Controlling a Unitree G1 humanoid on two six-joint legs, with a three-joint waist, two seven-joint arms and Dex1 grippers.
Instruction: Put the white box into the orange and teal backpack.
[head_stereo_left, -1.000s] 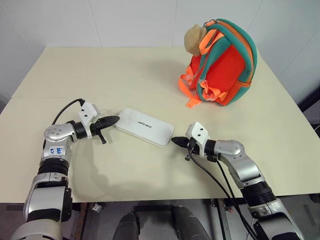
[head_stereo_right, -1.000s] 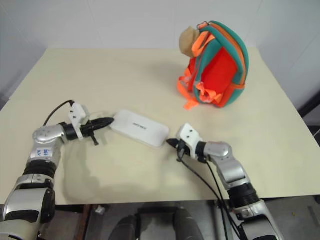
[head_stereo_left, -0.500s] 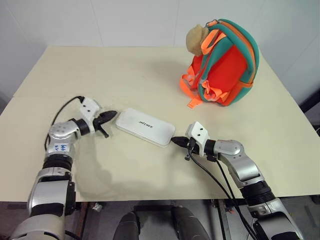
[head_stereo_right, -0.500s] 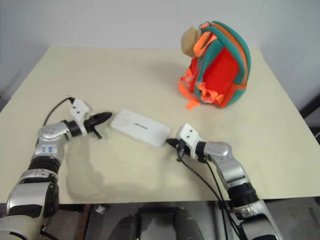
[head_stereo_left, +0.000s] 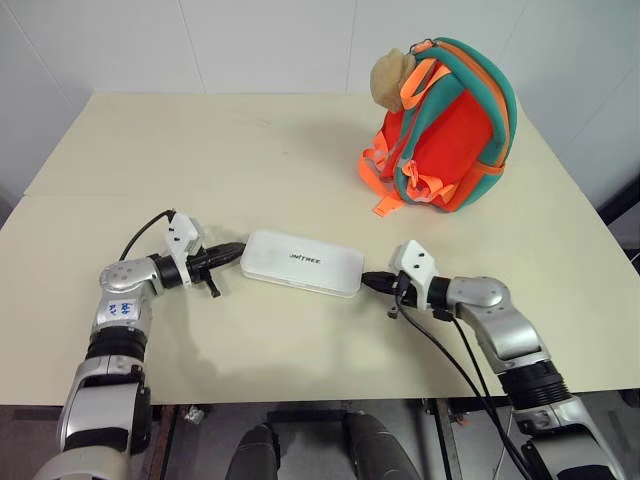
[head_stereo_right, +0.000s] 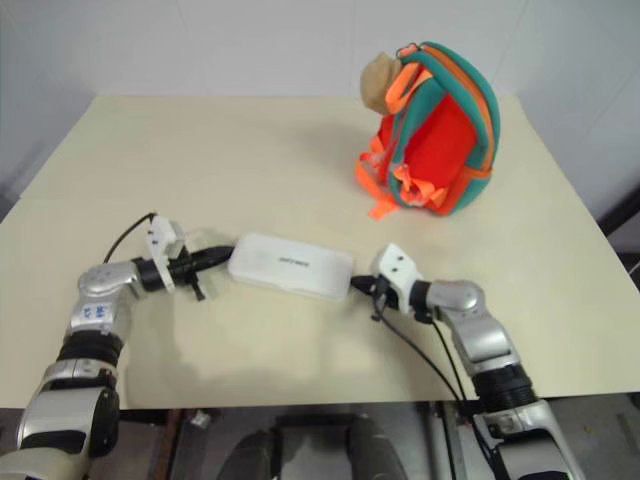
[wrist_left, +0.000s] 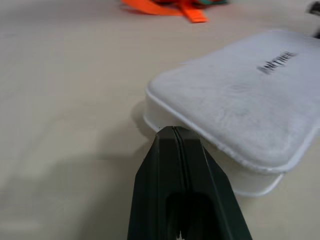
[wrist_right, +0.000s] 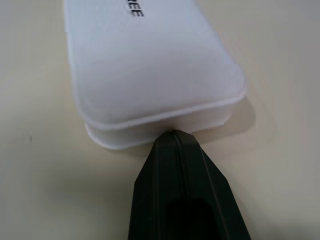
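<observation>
The white box (head_stereo_left: 303, 263) lies flat on the table near its front middle, dark lettering on top. My left gripper (head_stereo_left: 237, 250) is shut, its tip pressed against the box's left end; the left wrist view shows the closed fingers (wrist_left: 175, 150) meeting the box (wrist_left: 235, 100) at its corner. My right gripper (head_stereo_left: 366, 279) is shut too, its tip touching the box's right end, as the right wrist view shows with the fingers (wrist_right: 175, 150) against the box (wrist_right: 150, 65). The orange and teal backpack (head_stereo_left: 445, 130) stands upright at the back right, a tan plush charm (head_stereo_left: 388, 78) at its top.
The beige table (head_stereo_left: 230, 160) has open surface at the back left and middle. Orange straps (head_stereo_left: 378, 190) trail from the backpack's base onto the table. Black cables run along both forearms. A white wall rises behind the table's far edge.
The box has turned and slid right, now lying nearly level across the table. My left gripper moved right to its left end; my right gripper shifted right with the box's other end.
</observation>
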